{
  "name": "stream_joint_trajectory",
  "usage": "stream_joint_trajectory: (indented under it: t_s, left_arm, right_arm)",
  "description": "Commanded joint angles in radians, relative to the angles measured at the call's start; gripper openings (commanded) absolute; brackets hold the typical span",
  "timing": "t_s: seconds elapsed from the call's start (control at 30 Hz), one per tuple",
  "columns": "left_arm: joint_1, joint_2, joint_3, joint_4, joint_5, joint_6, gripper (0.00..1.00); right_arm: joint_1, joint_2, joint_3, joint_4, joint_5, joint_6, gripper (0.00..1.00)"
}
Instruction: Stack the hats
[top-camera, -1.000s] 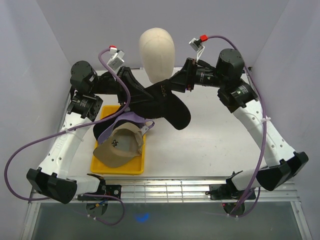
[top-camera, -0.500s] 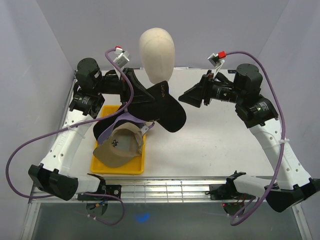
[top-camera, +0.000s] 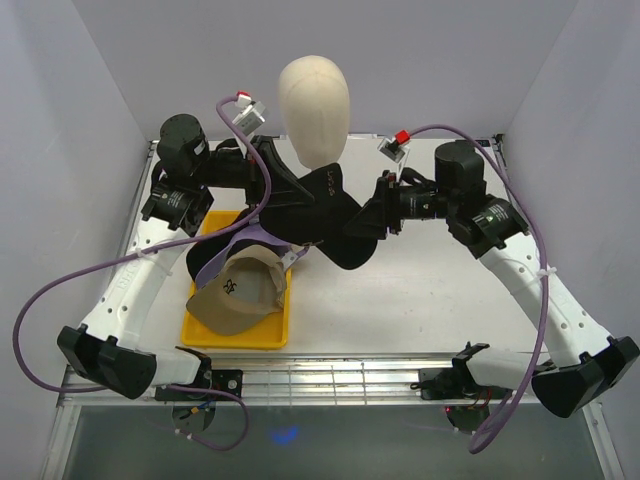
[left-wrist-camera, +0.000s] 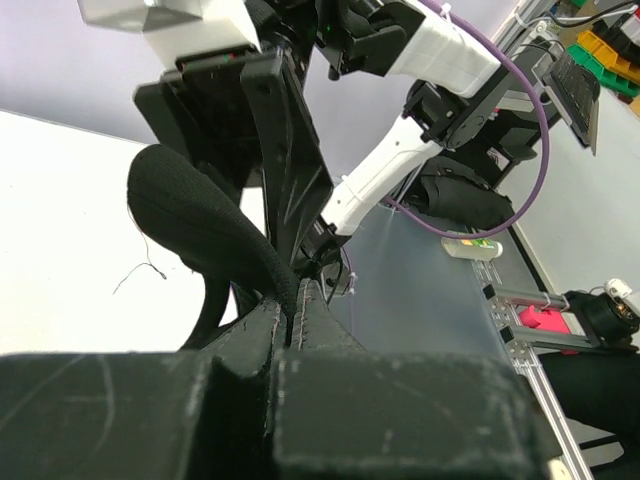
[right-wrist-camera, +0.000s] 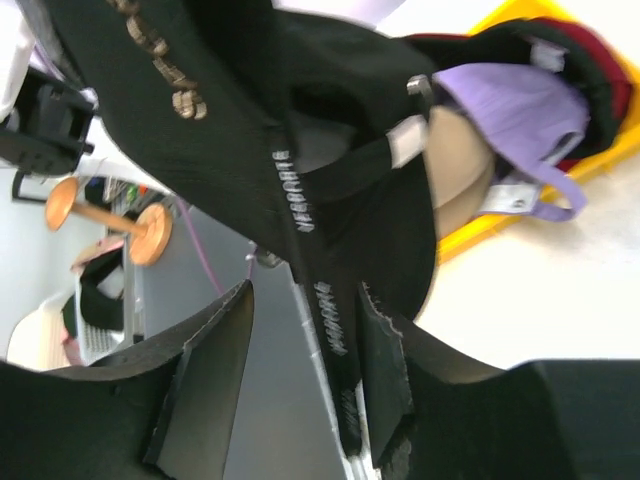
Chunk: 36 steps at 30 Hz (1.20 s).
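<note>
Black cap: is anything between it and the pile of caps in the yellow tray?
Nothing visible does. The black cap, pinched by the left gripper, hangs just behind and above the pile of caps in the yellow tray. The mannequin head stands farther back, off that path.

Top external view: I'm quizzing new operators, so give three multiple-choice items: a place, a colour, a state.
1. The tan cap lies: A on a shelf; B in the yellow tray; C on a chair.
2. The held cap is: A black; B white; C green.
3. The left gripper is: A open and empty; B shut on the held cap; C out of view.
Answers: B, it tops the tray's pile; A, its cloth is dark throughout; B, the left wrist view shows cloth pinched.
</note>
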Motion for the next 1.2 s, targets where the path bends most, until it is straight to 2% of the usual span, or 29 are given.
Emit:
stream_joint_trajectory:
  t_s: [0.0, 0.03, 0.17, 0.33, 0.6, 0.9, 1.0, 1.17]
  left_arm:
    - [-0.008, -0.004, 0.029, -0.014, -0.03, 0.025, 0.0]
    - [-0.008, 0.001, 0.033, -0.02, -0.034, 0.032, 0.0]
    - [-0.008, 0.019, 0.078, -0.068, -0.056, 0.051, 0.0]
    - [-0.008, 0.029, 0.104, -0.119, -0.054, 0.083, 0.0]
    - [-0.009, 0.027, 0.101, -0.157, -0.027, 0.118, 0.0]
    - [-0.011, 0.025, 0.102, -0.168, -0.008, 0.128, 0.0]
    - [-0.011, 0.026, 0.104, -0.171, -0.005, 0.131, 0.0]
    - [-0.014, 0.029, 0.102, -0.174, -0.005, 0.132, 0.0]
  right_arm:
    - [0.044, 0.007, 0.019, 0.008, -0.025, -0.016, 0.48]
    - [0.054, 0.008, 0.019, 0.002, -0.023, -0.013, 0.44]
    - [0.057, -0.005, 0.016, -0.052, -0.013, -0.014, 0.4]
    - [0.058, -0.028, -0.001, -0.103, -0.011, -0.025, 0.4]
    - [0.04, -0.047, 0.015, -0.153, 0.003, -0.054, 0.46]
    - [0.012, -0.047, 0.004, -0.159, -0.031, -0.056, 0.45]
    - [0.012, -0.045, 0.002, -0.156, -0.046, -0.053, 0.42]
    - [0.012, -0.039, 0.004, -0.156, -0.069, -0.046, 0.32]
